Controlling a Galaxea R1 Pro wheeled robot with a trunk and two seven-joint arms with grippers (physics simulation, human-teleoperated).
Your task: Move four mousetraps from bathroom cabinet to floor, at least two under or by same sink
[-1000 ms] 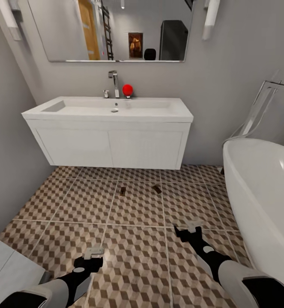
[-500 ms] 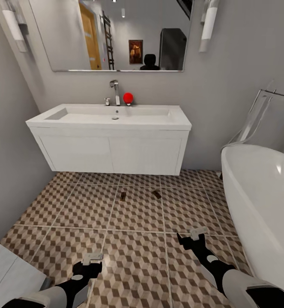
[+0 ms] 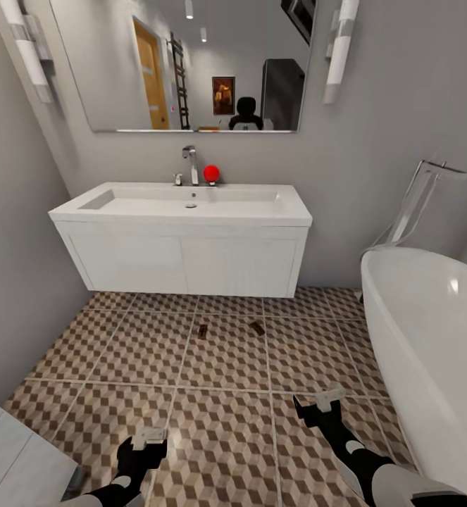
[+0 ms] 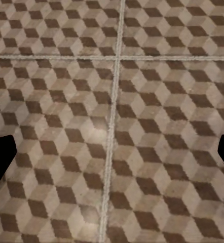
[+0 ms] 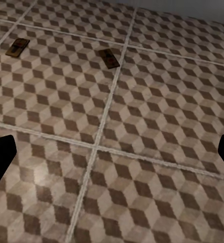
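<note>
Two mousetraps lie on the bathroom floor (image 3: 226, 422) just in front of the bathroom sink (image 3: 184, 204): one mousetrap (image 3: 202, 331) to the left and another mousetrap (image 3: 258, 328) to the right. The right wrist view shows both, the left mousetrap (image 5: 17, 47) and the right mousetrap (image 5: 108, 58). My left gripper (image 3: 148, 435) and right gripper (image 3: 326, 400) hang low over the tiles, well short of the traps. Both are open and hold nothing, as the left gripper (image 4: 112, 157) and right gripper (image 5: 112, 157) show from the wrists. The cabinet is in view.
A white bathtub (image 3: 430, 338) fills the right side. A white flat-topped object (image 3: 11, 458) sits at the lower left corner. Grey walls close the left and back, with a mirror (image 3: 191, 63) above the sink and a red ball (image 3: 210, 173) by the tap.
The whole head picture has shifted: sink and mirror sit lower and look farther, so the camera moved. Both arms show less of themselves. The two mousetraps stay put on the tiles.
</note>
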